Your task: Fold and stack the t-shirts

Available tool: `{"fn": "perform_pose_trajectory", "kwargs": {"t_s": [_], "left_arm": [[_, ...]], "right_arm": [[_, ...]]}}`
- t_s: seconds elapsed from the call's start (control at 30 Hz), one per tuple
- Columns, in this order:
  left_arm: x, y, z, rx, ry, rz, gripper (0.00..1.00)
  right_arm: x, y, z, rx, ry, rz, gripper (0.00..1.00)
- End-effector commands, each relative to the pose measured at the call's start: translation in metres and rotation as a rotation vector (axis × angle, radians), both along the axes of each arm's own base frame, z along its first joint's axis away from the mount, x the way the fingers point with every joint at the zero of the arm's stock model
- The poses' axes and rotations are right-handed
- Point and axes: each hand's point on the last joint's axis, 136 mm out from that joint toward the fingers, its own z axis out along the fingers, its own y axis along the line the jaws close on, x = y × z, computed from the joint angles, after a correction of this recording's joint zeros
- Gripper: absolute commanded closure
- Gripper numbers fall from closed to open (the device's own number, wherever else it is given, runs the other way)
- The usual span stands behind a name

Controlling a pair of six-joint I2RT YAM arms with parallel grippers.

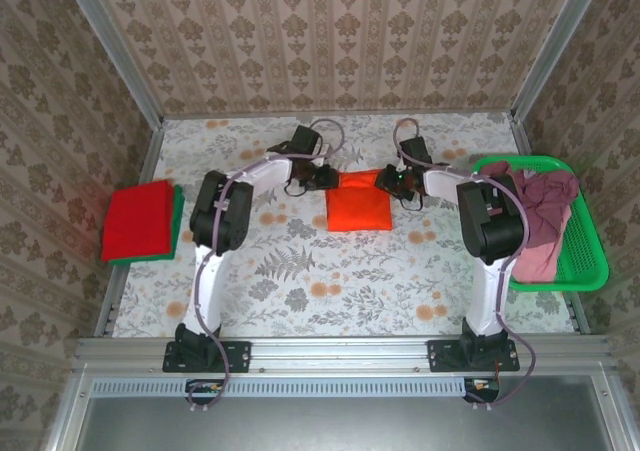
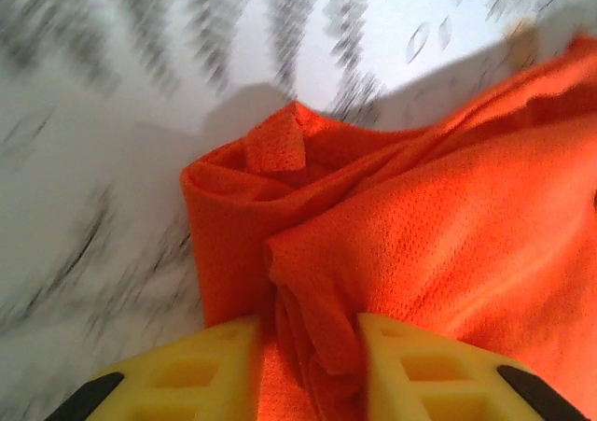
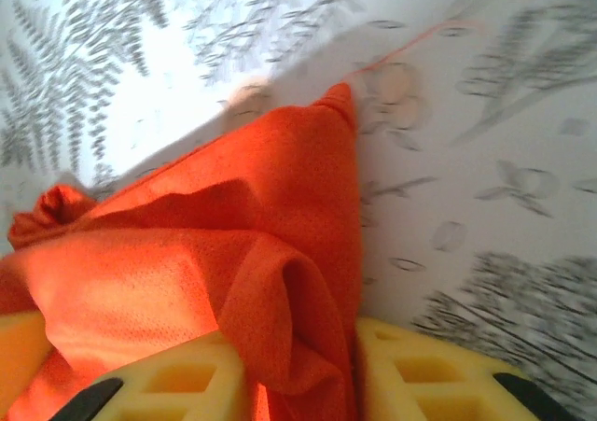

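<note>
Jaws part open at both sides of the orange t-shirt (image 1: 358, 206): left pincer (image 1: 322, 178) sat at its 10 o'clock corner, right pincer (image 1: 393, 181) at its 1 o'clock corner. The shirt lay folded into a rough square near the centre of the worktop (image 1: 300, 271), a bit toward 12 o'clock. The top view was too small to show how the jaws stood; the wrist views did show it.

Left wrist view: yellow fingers (image 2: 210, 370) stood part open around a bunched fold of orange mesh cloth, with a small corner of it sticking up at 12 o'clock. Right wrist view: yellow fingers (image 3: 410, 370) stood part open around a thick fold, the shirt's pointed corner was at 12 o'clock, and a loose thread (image 3: 410, 46) trailed toward 1 o'clock. The worktop pattern was blurred in both.

The top view had the rest. A red t-shirt (image 1: 138, 219) was stacked on a dark green t-shirt (image 1: 179, 216) at 9 o'clock, close beside the left arm. The mauve t-shirts (image 1: 540, 211) were heaped in a green basket (image 1: 585, 256) at 3 o'clock, draping over its 9 o'clock side.
</note>
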Motion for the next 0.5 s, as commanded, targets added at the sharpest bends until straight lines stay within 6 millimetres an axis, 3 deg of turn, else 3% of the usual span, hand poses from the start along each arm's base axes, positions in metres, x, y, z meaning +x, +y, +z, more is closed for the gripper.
{"fn": "perform_pose_trajectory", "kwargs": {"t_s": [0.0,0.2,0.3,0.47], "left_arm": [[0.007,0.017,0.030,-0.053,-0.083,0.127,0.59],[-0.007,0.042,0.040,-0.119,-0.097,0.224,0.36],[-0.025,0.040,0.042,-0.169,-0.074,0.242,0.28],[-0.056,0.021,0.040,-0.279,-0.026,0.264,0.24]], "right_arm": [[0.001,0.026,0.004,0.045,-0.005,0.136,0.71],[0.000,0.027,0.009,0.062,-0.010,0.114,0.70],[-0.009,0.023,0.016,0.052,-0.032,0.121,0.51],[-0.030,0.019,0.019,0.041,-0.039,0.146,0.46]]}}
